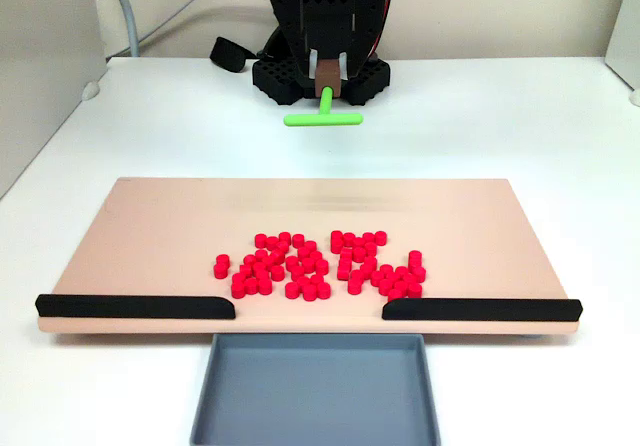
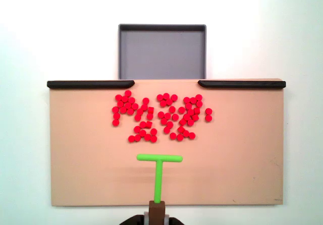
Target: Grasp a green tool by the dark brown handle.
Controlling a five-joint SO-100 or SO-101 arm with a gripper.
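White worktop [image 1: 520,126], lit evenly, carrying all items listed below.

Left: black strip [image 1: 135,306] along the near edge of a pale tan board [image 1: 180,226] in a fixed view; the same strip [image 2: 91,84] lies along the far edge in the fixed view from above. A grey cable [image 1: 165,26] and a black strap [image 1: 228,54] lie on the worktop at the back left.

Centre: black arm base [image 1: 320,71] at the back. Gripper [image 1: 327,78] pointing down toward the camera, jaws closed on the dark brown handle [image 1: 327,96]; in the view from above the handle [image 2: 157,212] sits at the bottom edge between dark jaw parts. Green tool [image 1: 323,119] held above the worktop, its shadow beneath it, crossbar level and facing the board; seen from above, the tool [image 2: 159,177] overlaps the board [image 2: 242,149], stem running up to the crossbar, just short of the red cylinders [image 2: 156,115]. Red cylinders [image 1: 320,264], many, clustered on the board's middle, apart from the tool. Grey tray [image 1: 315,391], shallow, touching the board's edge between the two strips.

Right: second black strip [image 1: 480,309], matching the first.
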